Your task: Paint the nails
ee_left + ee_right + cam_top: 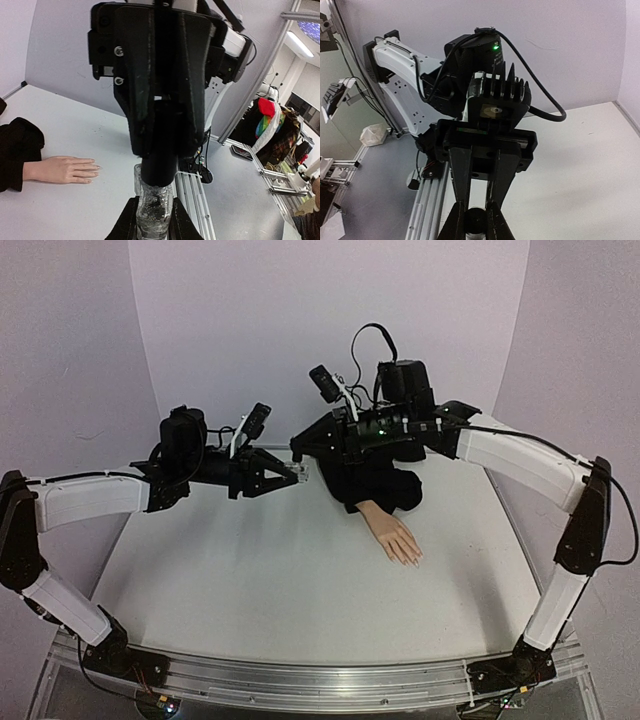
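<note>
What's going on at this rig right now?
The left gripper is shut on a small clear bottle, holding it up off the white table. The right gripper is shut on the bottle's dark cap, probably to open it. The peach mannequin hand with a black sleeve lies flat on the table, with neither arm near its pale nails.

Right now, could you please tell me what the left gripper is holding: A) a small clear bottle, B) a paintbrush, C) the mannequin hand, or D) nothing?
A: in the left wrist view the left gripper is clamped on the clear bottle, whose dark cap the right gripper pinches.
</note>
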`<move>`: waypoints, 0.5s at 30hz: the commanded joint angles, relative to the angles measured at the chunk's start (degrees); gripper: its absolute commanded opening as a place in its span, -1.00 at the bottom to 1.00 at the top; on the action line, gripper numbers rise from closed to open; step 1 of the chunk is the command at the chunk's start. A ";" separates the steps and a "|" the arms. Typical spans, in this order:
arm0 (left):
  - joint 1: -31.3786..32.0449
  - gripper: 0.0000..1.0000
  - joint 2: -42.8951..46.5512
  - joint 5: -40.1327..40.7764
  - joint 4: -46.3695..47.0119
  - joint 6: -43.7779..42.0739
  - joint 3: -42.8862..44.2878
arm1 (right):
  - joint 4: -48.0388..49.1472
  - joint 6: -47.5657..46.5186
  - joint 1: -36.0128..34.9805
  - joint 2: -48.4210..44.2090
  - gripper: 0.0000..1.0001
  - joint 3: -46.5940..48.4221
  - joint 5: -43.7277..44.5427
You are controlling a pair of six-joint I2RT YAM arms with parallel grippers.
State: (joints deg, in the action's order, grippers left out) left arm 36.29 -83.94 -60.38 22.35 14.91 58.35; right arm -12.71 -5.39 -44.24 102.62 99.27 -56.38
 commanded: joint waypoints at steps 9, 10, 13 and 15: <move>-2.75 -1.00 -0.59 34.61 1.82 -7.20 6.35 | -0.83 13.93 -7.08 6.29 -1.00 -3.37 29.83; -2.73 -1.00 -1.32 37.66 3.20 -7.84 6.04 | -0.82 16.55 -8.72 6.71 -1.00 -3.28 36.99; -2.73 -1.00 -4.20 43.89 5.51 -9.76 6.79 | -1.34 26.38 -13.28 8.25 -1.00 -2.21 54.60; -2.72 -0.99 -6.05 44.99 6.39 -10.96 7.84 | -4.39 29.16 -15.94 10.90 -1.00 2.71 62.37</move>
State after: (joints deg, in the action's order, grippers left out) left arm 35.24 -87.96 -31.16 15.63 7.25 58.80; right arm -5.13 11.76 -50.64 108.37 97.98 -10.70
